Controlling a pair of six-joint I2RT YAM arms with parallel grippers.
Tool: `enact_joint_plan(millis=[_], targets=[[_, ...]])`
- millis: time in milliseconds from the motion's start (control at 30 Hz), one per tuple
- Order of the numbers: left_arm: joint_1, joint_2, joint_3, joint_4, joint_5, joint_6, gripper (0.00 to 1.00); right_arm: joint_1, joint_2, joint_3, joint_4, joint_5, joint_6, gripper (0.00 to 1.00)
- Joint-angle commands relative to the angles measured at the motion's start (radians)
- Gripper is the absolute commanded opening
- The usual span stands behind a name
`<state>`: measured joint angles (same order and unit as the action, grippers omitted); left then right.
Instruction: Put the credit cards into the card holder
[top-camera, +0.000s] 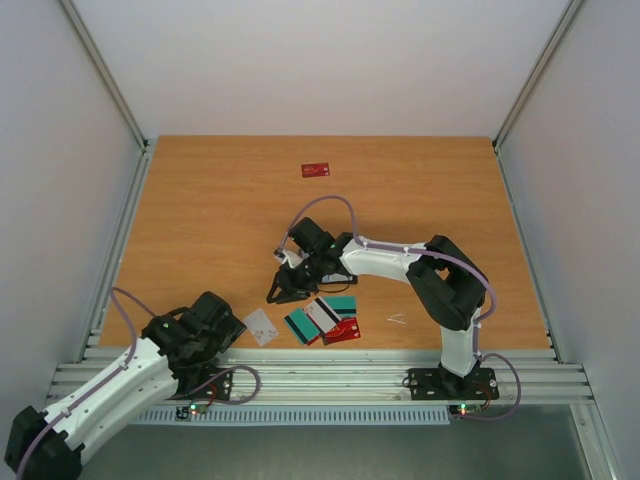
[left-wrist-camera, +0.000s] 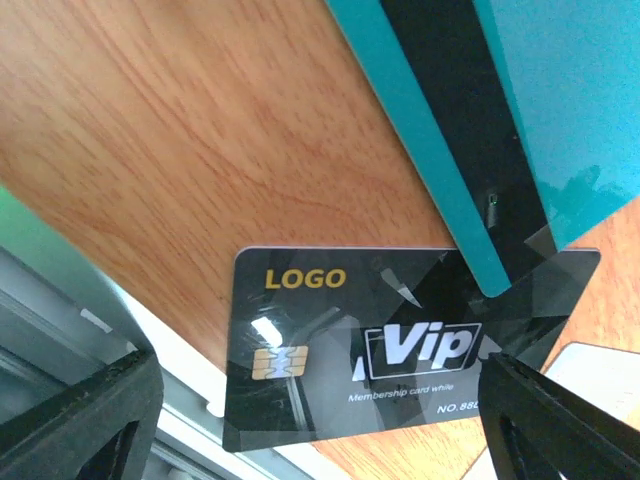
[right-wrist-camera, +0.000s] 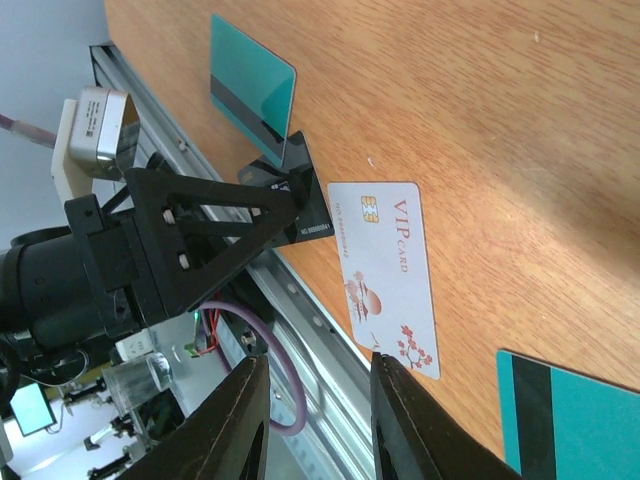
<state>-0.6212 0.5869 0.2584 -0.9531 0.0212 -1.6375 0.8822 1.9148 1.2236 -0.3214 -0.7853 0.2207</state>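
Left fingers (left-wrist-camera: 80, 420) are spread wide and empty, one on each side of the glossy black plastic card with gold "LOGO" lettering (left-wrist-camera: 330, 350). That card sits at the near edge of the wood-grain worktop (top-camera: 200, 220), one corner poking out over the silver metal rail (left-wrist-camera: 60, 330). This looks like the pick-up step: a card lined up, not yet gripped. A teal plastic card with a dark stripe (left-wrist-camera: 560, 100) lies across its upper corner. So I'd say the next move calls for a pinch on the overhanging edge and a clean slide out from under, or the teal one gets dragged along.

Right fingers (right-wrist-camera: 240, 420) hover parted, nothing between them, near a white card printed with red blossoms (right-wrist-camera: 385, 275). Beside it lies a loose bunch, a second teal card (top-camera: 300, 325) and a small red card (top-camera: 342, 330) among them. A lone red card (top-camera: 316, 170) waits well apart at the far side. And the card holder? Can't pick it out in any view.
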Motion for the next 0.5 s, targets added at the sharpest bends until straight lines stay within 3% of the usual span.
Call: enact_joint_plan(millis=[0, 467], targets=[[0.002, -0.013, -0.04, 0.0, -0.018, -0.039, 0.86, 0.003, -0.048, -0.017, 0.01, -0.001, 0.003, 0.3], [0.002, 0.017, -0.088, 0.082, -0.018, -0.04, 0.71, -0.02, -0.068, -0.05, 0.01, -0.009, -0.01, 0.3]])
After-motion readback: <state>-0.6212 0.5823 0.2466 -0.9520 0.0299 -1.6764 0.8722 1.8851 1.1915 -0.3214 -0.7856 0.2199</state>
